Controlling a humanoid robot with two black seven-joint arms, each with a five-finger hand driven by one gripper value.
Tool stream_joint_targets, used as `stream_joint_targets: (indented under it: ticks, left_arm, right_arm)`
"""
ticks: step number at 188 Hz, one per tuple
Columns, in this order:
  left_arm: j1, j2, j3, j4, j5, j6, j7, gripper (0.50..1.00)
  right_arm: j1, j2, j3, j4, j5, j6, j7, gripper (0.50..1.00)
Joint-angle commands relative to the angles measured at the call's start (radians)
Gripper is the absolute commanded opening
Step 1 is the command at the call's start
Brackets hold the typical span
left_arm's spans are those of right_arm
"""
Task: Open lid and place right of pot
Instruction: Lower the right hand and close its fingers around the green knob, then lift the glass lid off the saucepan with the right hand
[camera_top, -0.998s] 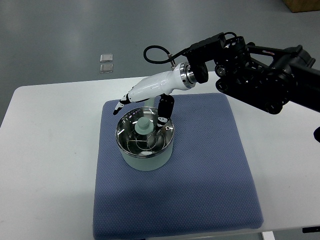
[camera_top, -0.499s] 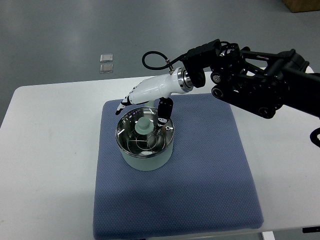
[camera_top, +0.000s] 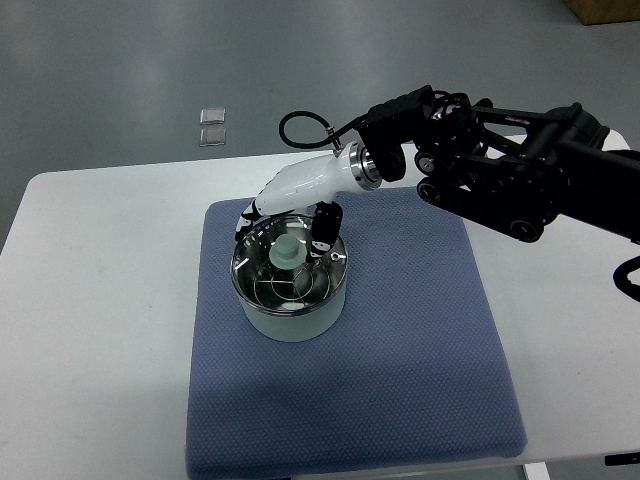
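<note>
Right hand poised over the pot lid

Your right hand (camera_top: 290, 205) hovers with fingers spread, holding nothing, bracketing the knob (camera_top: 287, 250) because the glass lid (camera_top: 288, 270) sits on the pot (camera_top: 290, 318), left of centre on the blue mat (camera_top: 400, 340).

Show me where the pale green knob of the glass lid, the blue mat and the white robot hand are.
Pale green knob of the glass lid (camera_top: 287, 250), top view, its top face.
Blue mat (camera_top: 400, 380), top view, bare cloth right of the pot.
White robot hand (camera_top: 300, 190), top view, back of the palm.
</note>
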Motion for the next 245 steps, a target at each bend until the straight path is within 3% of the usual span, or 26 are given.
stream_joint_targets:
  ticks: [1, 58, 165, 245]
  left_arm:
    - [0.0, 0.0, 0.0, 0.0, 0.0, 0.0, 0.0, 1.0]
    - [0.0, 0.0, 0.001, 0.0, 0.0, 0.0, 0.0, 1.0]
    - [0.0, 0.0, 0.0, 0.0, 0.0, 0.0, 0.0, 1.0]
    - [-0.001, 0.0, 0.001, 0.0, 0.0, 0.0, 0.0, 1.0]
  right_arm:
    - [0.0, 0.002, -0.001, -0.002, -0.005, 0.0, 0.0, 0.809]
    - [-0.008, 0.0, -0.002, -0.006, -0.007, 0.0, 0.0, 0.76]
    - [-0.008, -0.001, -0.001, -0.008, -0.007, 0.002, 0.002, 0.509]
    - [-0.022, -0.006, 0.002, -0.008, -0.005, 0.002, 0.002, 0.5]
